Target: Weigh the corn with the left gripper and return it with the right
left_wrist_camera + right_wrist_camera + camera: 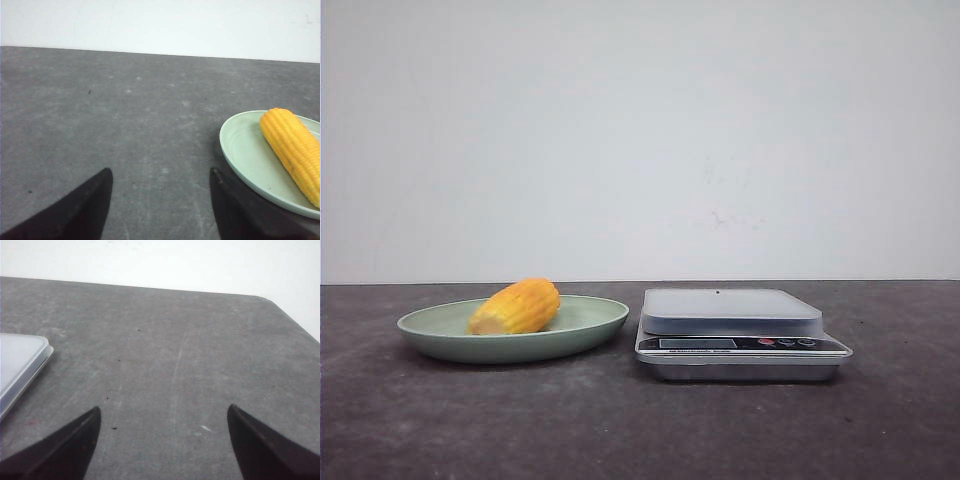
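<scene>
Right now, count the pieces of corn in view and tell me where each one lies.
1. The corn lies on its side in the green plate, left of the scale. Nothing rests on the scale, and no other piece shows in any view.

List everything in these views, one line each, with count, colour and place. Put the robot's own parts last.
stubby ribbed corn cob: one, yellow-orange, lying on its side in the plate.
shallow round plate: one, pale green, on the table's left part.
flat digital kitchen scale: one, silver with a frosted grey platform, right of the plate, nothing on it.
table: one, dark grey, mottled.
wall: one, white, behind the table.
left gripper: one, black, open, over bare table beside the plate.
right gripper: one, black, open, over bare table beside the scale.
</scene>
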Tool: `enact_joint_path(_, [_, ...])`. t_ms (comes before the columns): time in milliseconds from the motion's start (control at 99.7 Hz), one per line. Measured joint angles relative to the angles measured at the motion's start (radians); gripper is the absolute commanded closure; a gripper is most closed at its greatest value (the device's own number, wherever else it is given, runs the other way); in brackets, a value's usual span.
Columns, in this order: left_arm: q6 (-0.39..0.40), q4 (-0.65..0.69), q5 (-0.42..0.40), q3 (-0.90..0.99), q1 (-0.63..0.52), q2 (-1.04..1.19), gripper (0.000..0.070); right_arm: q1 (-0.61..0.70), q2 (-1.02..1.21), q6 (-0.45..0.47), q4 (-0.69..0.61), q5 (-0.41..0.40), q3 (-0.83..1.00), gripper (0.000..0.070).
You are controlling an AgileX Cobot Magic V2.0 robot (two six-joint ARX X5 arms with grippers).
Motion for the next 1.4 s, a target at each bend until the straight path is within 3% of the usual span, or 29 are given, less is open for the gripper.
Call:
enact_joint_path(822, [0.0,0.0,0.0,0.0,0.0,0.0,0.0341,0.0,0.0,0.017,0.0,-0.001,0.0,0.0193])
enact_joint_path(883, [0.0,0.0,0.0,0.0,0.0,0.0,0.0341,0.0,0.0,0.033,0.0,0.0,0.0,0.0295])
enact_joint_path(983, [0.0,0.0,0.0,0.0,0.0,0.0,0.0341,0.0,0.0,0.05,-0.003,0.0,0.0,0.07])
enact_joint_path(1404, [0.0,0.045,0.0,0.0,0.0,0.0,0.0348,0.0,0.0,0.081,-0.003,0.0,0.0,0.0694])
